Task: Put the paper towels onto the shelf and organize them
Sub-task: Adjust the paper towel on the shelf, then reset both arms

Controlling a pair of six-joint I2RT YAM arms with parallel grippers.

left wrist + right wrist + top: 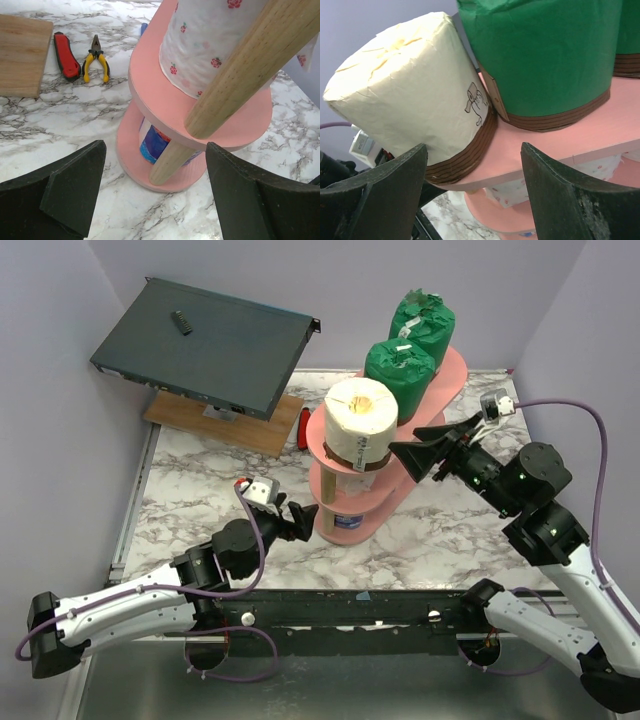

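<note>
Left claw (155, 150) and right claw (472, 150) both gape empty at the near end of the pink shelf (452, 375).
The left faces the lower tiers and the right the top board, likely to square up rolls. On top stand a cream brown-banded roll (358, 418) and two green rolls (402, 370). The middle tier holds a flower-printed roll (210, 45), the bottom a blue-and-white roll (152, 146).

Pale lilac walls (60, 340) close in the desk (180, 490) on its left, far and right sides. The desk top is white marble pattern with grey veins, evenly lit. A black rail (340, 605) runs along its near edge, with grey sheet metal (350, 680) just outside that edge.
</note>
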